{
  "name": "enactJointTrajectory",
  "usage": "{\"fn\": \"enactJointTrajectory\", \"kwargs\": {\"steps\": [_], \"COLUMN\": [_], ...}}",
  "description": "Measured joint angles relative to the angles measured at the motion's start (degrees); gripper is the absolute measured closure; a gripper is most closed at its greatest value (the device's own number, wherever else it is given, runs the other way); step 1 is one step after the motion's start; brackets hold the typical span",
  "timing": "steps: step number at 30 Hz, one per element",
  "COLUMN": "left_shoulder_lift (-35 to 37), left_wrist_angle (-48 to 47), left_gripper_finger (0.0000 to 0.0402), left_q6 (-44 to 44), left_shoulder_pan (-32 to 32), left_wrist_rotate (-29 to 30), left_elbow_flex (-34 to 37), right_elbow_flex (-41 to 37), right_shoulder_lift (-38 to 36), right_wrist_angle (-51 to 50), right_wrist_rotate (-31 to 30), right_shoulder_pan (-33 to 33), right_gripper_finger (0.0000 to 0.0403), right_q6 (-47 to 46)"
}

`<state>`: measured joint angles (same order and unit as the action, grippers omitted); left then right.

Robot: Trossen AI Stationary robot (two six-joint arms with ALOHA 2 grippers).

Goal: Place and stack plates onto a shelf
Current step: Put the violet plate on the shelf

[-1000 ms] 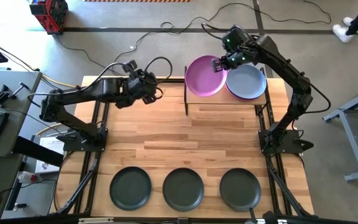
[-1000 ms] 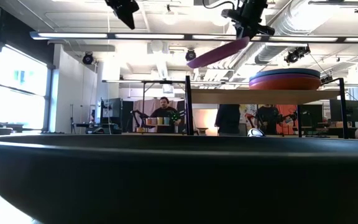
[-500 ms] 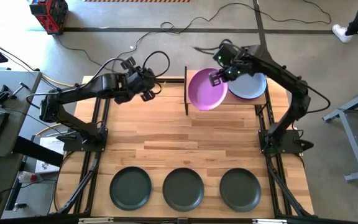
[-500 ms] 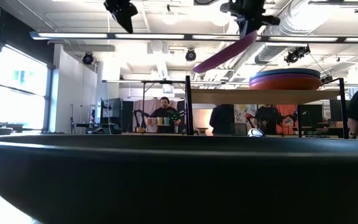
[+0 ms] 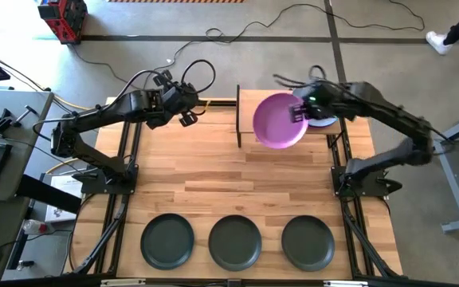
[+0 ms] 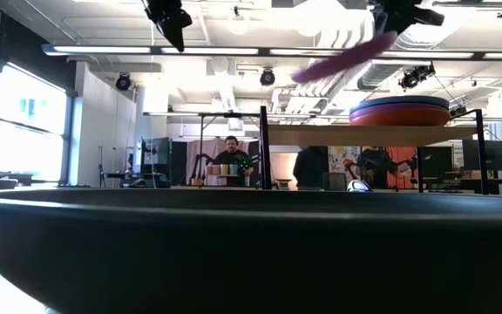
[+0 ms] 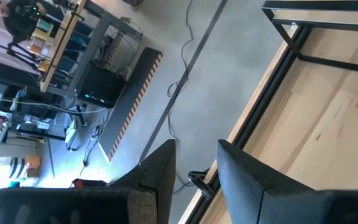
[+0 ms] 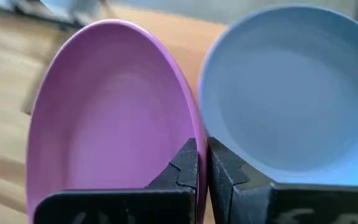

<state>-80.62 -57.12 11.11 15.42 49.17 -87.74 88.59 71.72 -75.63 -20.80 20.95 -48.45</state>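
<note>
i see the right gripper [image 5: 300, 112] clamped on the purple plate's [image 5: 279, 121] 3 o'clock rim, tilted over the shelf [image 5: 249, 100], pale blue plate [image 5: 325, 121] mostly hidden behind the arm, left gripper [image 5: 188, 104] parted, empty

Two dark, cable-draped jointed arms

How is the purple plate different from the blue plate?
The purple plate is up in the air, pinched at its rim by the right hand; the blue plate lies on top of a stack on the shelf. The purple plate is tilted; the blue plate lies flat. Both are round, shallow and look the same size.
</note>
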Motion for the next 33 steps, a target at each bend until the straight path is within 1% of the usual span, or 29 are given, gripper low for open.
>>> {"fn": "enactJointTrajectory", "kwargs": {"steps": [4, 7, 10, 13, 16, 21, 33], "left_shoulder_lift": [-0.02, -0.02, -0.02, -0.02, -0.04, -0.04, -0.04], "left_wrist_angle": [0.02, 0.02, 0.02, 0.00, 0.02, 0.00, -0.02], "left_gripper_finger": [0.0296, 0.0296, 0.0296, 0.0296, 0.0296, 0.0296, 0.0296], "left_q6": [0.00, 0.00, 0.00, 0.00, 0.00, 0.02, 1.51], "left_shoulder_pan": [0.47, 0.74, 0.76, 0.74, 0.74, 0.74, 0.74], "left_wrist_rotate": [-0.66, -0.66, -0.66, -0.66, -0.66, -0.66, -0.66], "left_elbow_flex": [0.00, 0.00, 0.00, 0.00, 0.00, 0.00, 0.00], "right_elbow_flex": [-10.36, -16.50, -21.67, -24.71, -25.09, -22.86, -13.96], "right_shoulder_lift": [-8.61, -12.98, -15.05, -14.83, -12.22, -6.71, 2.72], "right_wrist_angle": [13.74, 20.29, 26.24, 30.86, 32.18, 31.99, 25.33], "right_wrist_rotate": [2.86, 3.25, 1.83, -0.51, -2.78, -2.78, -3.10], "right_shoulder_pan": [-0.01, 0.05, 0.06, 0.06, 0.78, 3.11, 8.58], "right_gripper_finger": [0.0403, 0.0403, 0.0403, 0.0403, 0.0403, 0.0403, 0.0403], "right_q6": [-1.73, -5.73, -10.35, -11.70, -11.35, -7.03, 2.25]}}
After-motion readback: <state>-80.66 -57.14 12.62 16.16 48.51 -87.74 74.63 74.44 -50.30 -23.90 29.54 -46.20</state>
